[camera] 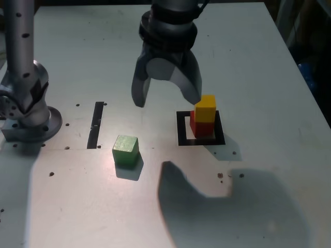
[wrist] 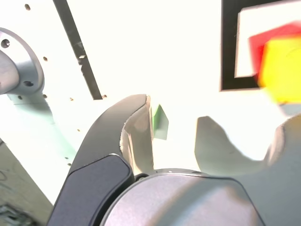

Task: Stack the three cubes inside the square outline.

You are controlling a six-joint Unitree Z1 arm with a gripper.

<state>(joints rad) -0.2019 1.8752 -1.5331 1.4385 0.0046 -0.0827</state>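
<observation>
Cubes in the exterior view: yellow cube [camera: 207, 108] sits on red cube [camera: 202, 127] inside the square outline [camera: 182, 129], toward the desk [camera: 269, 62] middle, while green cube [camera: 125, 150] lies apart on the exterior view's left, near the tape strip [camera: 96, 124]. Gripper [camera: 166, 94] hangs above with jaws spread, empty, judged free to fetch green. Wrist view agrees: fingers [wrist: 134, 136] apart, nothing between, green cube [wrist: 159, 122] beyond one finger, stack blurred.

No readable text, labels, brands, numbers or signs on any surface in either view
</observation>
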